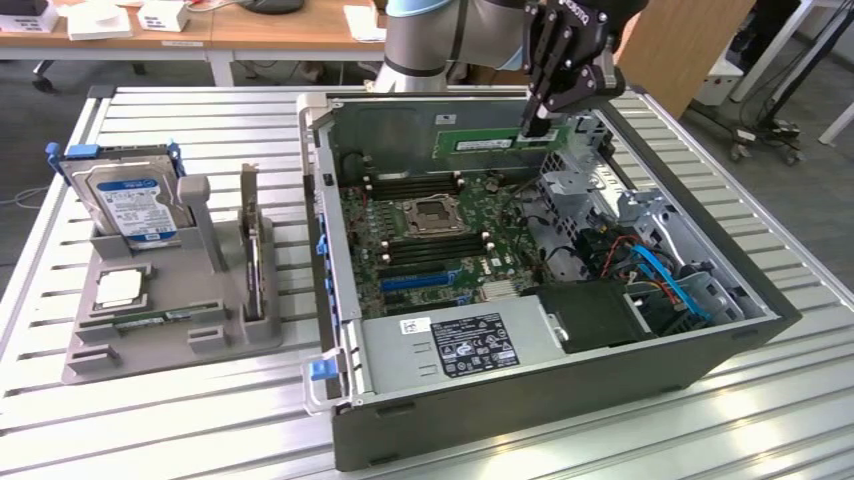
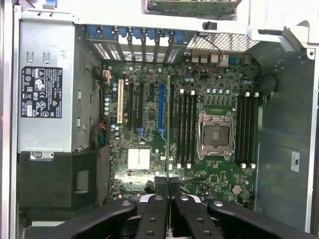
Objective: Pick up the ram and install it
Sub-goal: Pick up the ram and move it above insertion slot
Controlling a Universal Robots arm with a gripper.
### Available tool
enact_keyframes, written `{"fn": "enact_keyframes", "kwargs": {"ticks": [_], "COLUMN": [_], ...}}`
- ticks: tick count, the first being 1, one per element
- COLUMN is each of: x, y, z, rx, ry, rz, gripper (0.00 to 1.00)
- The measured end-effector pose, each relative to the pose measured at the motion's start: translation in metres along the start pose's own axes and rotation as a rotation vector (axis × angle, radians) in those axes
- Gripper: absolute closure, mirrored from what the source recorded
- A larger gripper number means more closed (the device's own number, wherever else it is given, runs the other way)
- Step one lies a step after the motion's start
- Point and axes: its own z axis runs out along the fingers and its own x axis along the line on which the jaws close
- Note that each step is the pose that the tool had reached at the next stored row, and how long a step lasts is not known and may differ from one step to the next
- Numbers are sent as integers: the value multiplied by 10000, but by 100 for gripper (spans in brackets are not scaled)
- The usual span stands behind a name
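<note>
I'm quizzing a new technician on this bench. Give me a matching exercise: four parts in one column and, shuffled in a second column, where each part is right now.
Parts
1. ram
2. hard drive
3. expansion card
4. power supply

Places
A. inside the open case, against its near wall
B. upright in the grey holder, on the side away from the case
C. gripped by the jaws above the motherboard
D. on edge in the grey holder, on the side next to the case

Pairs: 1-C, 2-B, 3-D, 4-A
</note>
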Motion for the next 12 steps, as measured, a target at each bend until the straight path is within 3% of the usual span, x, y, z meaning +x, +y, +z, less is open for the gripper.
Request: {"fn": "enact_keyframes", "kwargs": {"ticks": [12], "x": [-157], "y": [-3], "z": [11], "rx": [4], "ry": [-3], "rz": [75], "gripper": [89]}}
